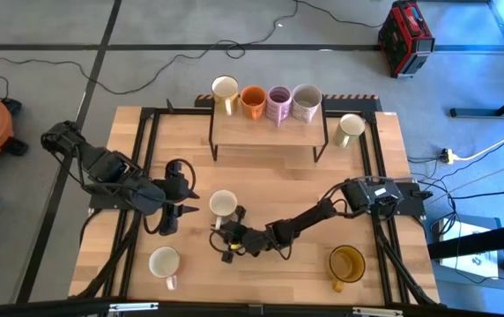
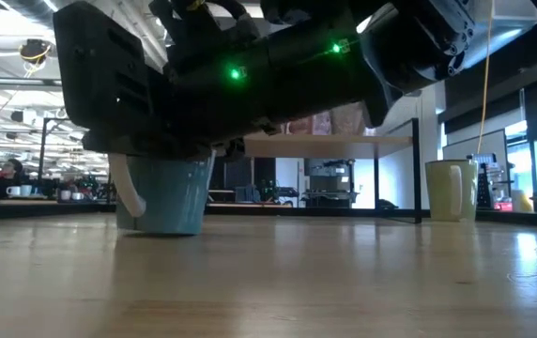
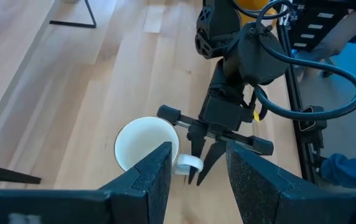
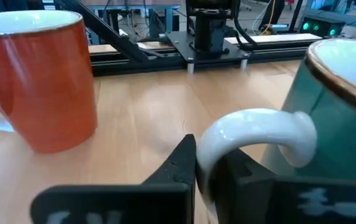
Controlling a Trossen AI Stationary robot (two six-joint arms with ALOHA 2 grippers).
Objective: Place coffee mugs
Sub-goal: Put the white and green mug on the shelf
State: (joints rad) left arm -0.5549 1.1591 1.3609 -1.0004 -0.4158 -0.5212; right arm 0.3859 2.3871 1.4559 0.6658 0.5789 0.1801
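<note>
Nearest the front edge of the wooden surface [image 1: 261, 176] stand two loose mugs: an orange-red mug [image 1: 164, 261] on the left and an amber-yellow mug [image 1: 346, 263] on the right, both upright and untouched.

Just behind them, at centre, the right gripper [image 1: 228, 236] lies low over the surface with its jaws closing around the white handle [image 4: 252, 134] of a teal-sided mug [image 1: 223, 204] with a cream interior. The handle sits between the fingers but is not yet clamped. The left gripper [image 1: 171, 211] hovers just beside this mug on the opposite side, jaws apart and holding nothing.

Farther back, a raised shelf [image 1: 270, 130] carries four mugs in a row: cream [image 1: 225, 89], orange [image 1: 253, 99], lilac [image 1: 279, 100] and grey-white [image 1: 307, 99]. Another cream mug [image 1: 351, 128] stands on the surface beside the shelf's right end.

Assessment: the step in hand is the grasp of the centre mug by its handle. The next move calls for closing squarely on the handle, then lifting without tipping; a partial grip risks rotation of the mug.
</note>
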